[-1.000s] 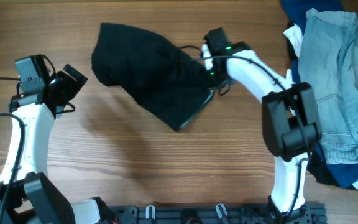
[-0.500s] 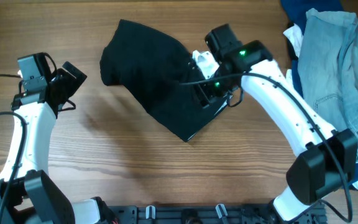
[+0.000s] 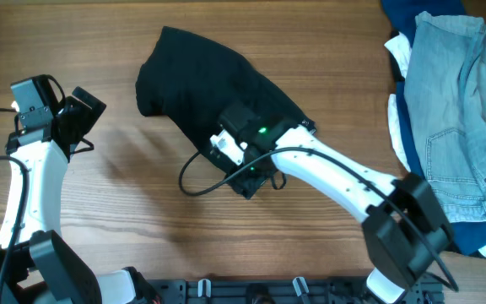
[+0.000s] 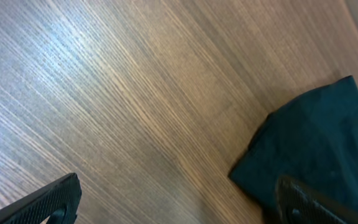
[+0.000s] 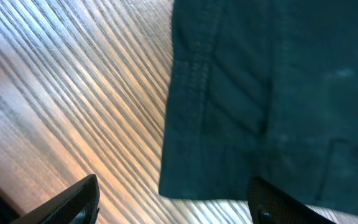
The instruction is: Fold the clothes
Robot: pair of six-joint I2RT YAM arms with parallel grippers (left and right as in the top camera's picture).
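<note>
Wood-grain tabletop carries the plain black fabric shorts bunched mid-table; I read my right gripper hanging wide-jawed and empty over their stitched near hem, likely lining up a corner pinch, while the left gripper sits spread wide, clear of the cloth.

A denim garment is lying at the right edge of the counter. It is resting on a white garment and a navy garment.
</note>
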